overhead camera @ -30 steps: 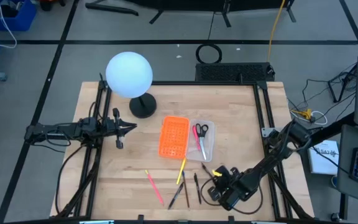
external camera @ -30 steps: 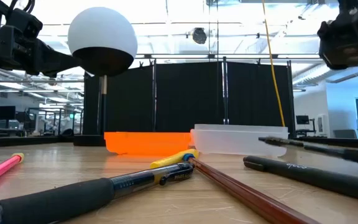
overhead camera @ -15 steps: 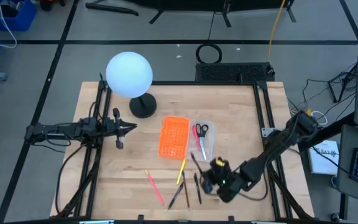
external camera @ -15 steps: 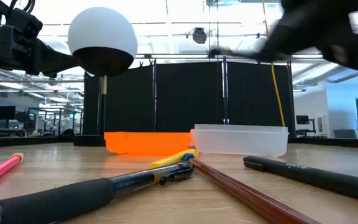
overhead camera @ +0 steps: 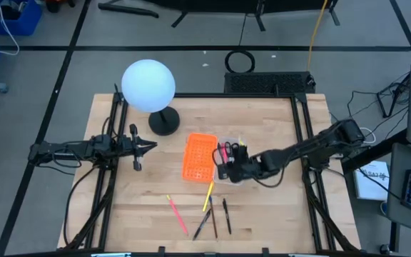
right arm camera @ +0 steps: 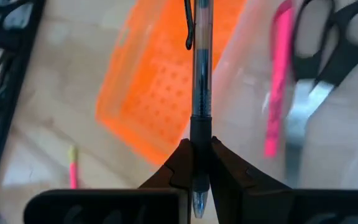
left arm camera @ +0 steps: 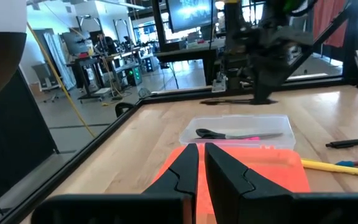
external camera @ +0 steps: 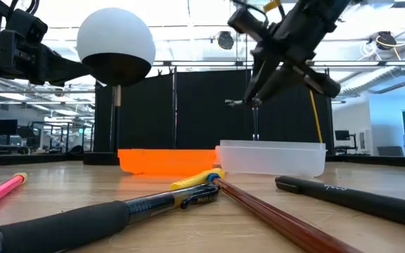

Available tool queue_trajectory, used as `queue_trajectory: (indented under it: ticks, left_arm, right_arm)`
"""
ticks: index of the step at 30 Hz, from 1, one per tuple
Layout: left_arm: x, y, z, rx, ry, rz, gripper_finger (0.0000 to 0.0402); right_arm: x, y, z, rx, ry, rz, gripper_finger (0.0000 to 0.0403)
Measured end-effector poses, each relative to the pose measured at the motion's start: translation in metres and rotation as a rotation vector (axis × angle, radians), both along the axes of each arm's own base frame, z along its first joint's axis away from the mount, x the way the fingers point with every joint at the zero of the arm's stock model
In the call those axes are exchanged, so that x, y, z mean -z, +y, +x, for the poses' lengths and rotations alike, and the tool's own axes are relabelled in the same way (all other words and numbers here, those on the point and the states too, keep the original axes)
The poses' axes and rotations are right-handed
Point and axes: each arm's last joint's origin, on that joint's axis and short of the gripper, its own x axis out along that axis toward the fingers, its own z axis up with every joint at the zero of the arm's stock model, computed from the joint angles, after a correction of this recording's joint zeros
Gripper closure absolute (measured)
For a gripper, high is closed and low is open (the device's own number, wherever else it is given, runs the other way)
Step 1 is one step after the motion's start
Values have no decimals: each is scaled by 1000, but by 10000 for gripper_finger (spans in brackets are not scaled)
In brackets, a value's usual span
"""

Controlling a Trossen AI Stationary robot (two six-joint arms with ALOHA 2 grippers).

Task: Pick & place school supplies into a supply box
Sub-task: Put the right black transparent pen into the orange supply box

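My right gripper (overhead camera: pixel 224 168) hangs over the clear supply box (overhead camera: pixel 240 145), shut on a dark pen with a clip (right arm camera: pixel 201 74). In the low view this gripper (external camera: pixel 254 102) is well above the box (external camera: pixel 273 157). Scissors (overhead camera: pixel 225 149) and a pink pen (right arm camera: pixel 277 87) lie in the box. On the table near the front edge lie a pink pen (overhead camera: pixel 177 214), a yellow one (overhead camera: pixel 209 194) and several black ones (overhead camera: pixel 215 220). At the table's left my left gripper (overhead camera: pixel 152 146) hangs level and shut, holding nothing. My right gripper pinches the pen between its two fingers (right arm camera: pixel 180 163), close to the writing tip (right arm camera: pixel 197 202). The fingers slant down from the table's right side. The rest of the barrel (right arm camera: pixel 201 93) reaches out past the fingertips. The pen is lifted clear, above the box.
An orange perforated tray (overhead camera: pixel 200 157) stands against the box's left side. A lamp with a white globe (overhead camera: pixel 148 86) and a dark base (overhead camera: pixel 164 123) stands at the far left. Black rails run along the table's left and right edges.
My right gripper has gone up from the table's near right part toward the far edge and the left, rolling as it went. It stayed shut on the pen, which now hangs over the supply box.
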Motion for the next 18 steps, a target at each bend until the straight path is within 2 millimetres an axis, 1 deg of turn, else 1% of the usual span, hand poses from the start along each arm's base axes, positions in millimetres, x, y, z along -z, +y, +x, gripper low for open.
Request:
queue_trajectory:
  ticks: [8,10,15,18]
  left_arm:
    - [0,0,0,0,-3,9,364]
    - [0,0,0,0,-5,9,364]
    - [-1,0,0,10,-12,8,364]
    - [-1,-1,0,20,-13,8,364]
  right_arm:
    - [8,-22,2,85,66,90,380]
    - [13,-25,7,86,65,120,380]
    - [37,-25,15,59,145,185,380]
    - [46,-26,17,48,177,167,380]
